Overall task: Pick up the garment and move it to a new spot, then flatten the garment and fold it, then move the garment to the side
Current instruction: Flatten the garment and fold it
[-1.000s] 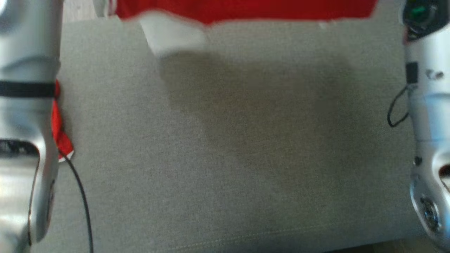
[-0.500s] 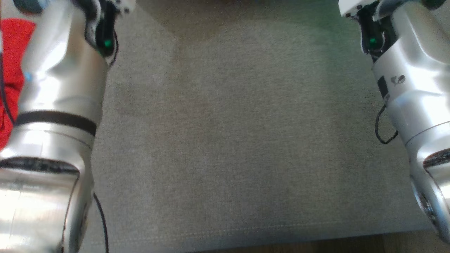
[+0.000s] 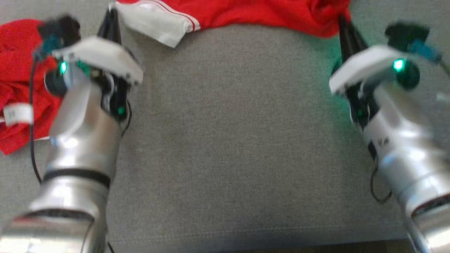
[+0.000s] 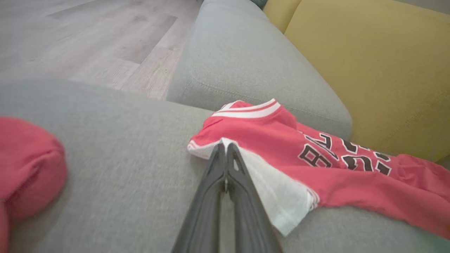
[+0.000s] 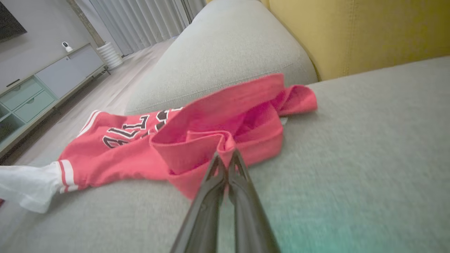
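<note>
Red knit garment with white sleeve ends and black lettering [image 3: 246, 12]: lying crumpled along the top edge of the head view, on the grey woven sofa seat [image 3: 225, 140], close under the grey padded armrest [image 4: 246, 63] and the mustard-yellow back cushion [image 4: 369, 70].

Left gripper [image 4: 225, 147]: pressing both fingers fully together at the white sleeve corner, cloth peaking up at the tips, so seemingly pinching it. Right gripper [image 5: 226, 153]: likewise clamping tight, seemingly nipping a raised red fold at the garment's other end.

Judging by this, working through the first step, carrying the garment to a new spot, with flattening under way and folding not yet begun. Calling next for drawing both pinched ends toward the lower middle of the head view while holding them apart, stretching the cloth rather than bunching it.

Offering plenty of bare seat across the centre and lower frame for that. Minding the seat's front seam along the bottom edge, with pale wooden floor [image 4: 88, 35] beyond, and the second red bundle of cloth with a white tag [image 3: 17, 88] sitting at the left edge, just beside the left forearm.
</note>
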Available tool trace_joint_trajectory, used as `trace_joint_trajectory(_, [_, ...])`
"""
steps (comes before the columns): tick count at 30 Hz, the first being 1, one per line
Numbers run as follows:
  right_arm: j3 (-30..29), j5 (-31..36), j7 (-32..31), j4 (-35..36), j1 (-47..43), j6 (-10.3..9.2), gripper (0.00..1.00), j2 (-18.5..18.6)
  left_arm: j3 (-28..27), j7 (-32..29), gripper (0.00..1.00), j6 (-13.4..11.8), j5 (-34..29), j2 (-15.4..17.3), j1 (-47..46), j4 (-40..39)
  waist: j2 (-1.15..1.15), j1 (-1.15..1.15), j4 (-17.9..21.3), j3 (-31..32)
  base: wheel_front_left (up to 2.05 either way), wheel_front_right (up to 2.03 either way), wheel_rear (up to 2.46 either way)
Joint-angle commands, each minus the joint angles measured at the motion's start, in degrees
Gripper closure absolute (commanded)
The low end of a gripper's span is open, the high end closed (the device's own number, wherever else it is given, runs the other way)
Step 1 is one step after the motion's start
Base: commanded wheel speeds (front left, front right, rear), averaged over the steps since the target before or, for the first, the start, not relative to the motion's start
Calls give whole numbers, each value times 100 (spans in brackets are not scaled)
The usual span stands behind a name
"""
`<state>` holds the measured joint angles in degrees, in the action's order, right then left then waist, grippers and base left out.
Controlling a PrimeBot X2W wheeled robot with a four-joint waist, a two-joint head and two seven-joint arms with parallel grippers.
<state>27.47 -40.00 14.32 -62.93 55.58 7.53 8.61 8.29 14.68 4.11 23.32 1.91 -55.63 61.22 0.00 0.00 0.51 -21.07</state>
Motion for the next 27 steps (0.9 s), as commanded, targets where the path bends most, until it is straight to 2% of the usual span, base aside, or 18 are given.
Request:
trace_joint_trajectory(1, [31,3,65,246,-169,-4,100,7,-190,31,100,24,45,199,119,-318,0,0,13,163,0,0,0])
trace_joint_trajectory(9, [-401,49,67,969,-1962,-4,100,151,-442,31,100,25,-73,161,2305,-1632,0,0,21,798,0,0,0])
trace_joint_trajectory(13, [-729,123,67,1365,-2779,-4,100,253,-391,28,100,-78,-173,194,3416,-2332,0,0,32,1091,0,0,0])
trace_joint_trajectory(16, [-923,229,-40,1634,-3303,-4,100,320,-382,-152,100,-201,-180,271,4222,-3035,0,0,19,1299,0,0,0])
trace_joint_trajectory(22, [-1520,548,-665,2444,-4325,-4,100,405,-494,-875,100,-701,-80,319,5928,-4901,0,0,-4,1681,0,0,0])
trace_joint_trajectory(23, [-1520,548,-665,2444,-4325,-4,100,405,-494,-875,100,-701,-80,319,5928,-4901,0,0,-4,1681,0,0,0])
trace_joint_trajectory(27, [-2094,833,-1227,3221,-5067,-4,100,344,-419,-1427,100,-957,-95,325,6758,-6065,0,0,-61,1786,0,0,0])
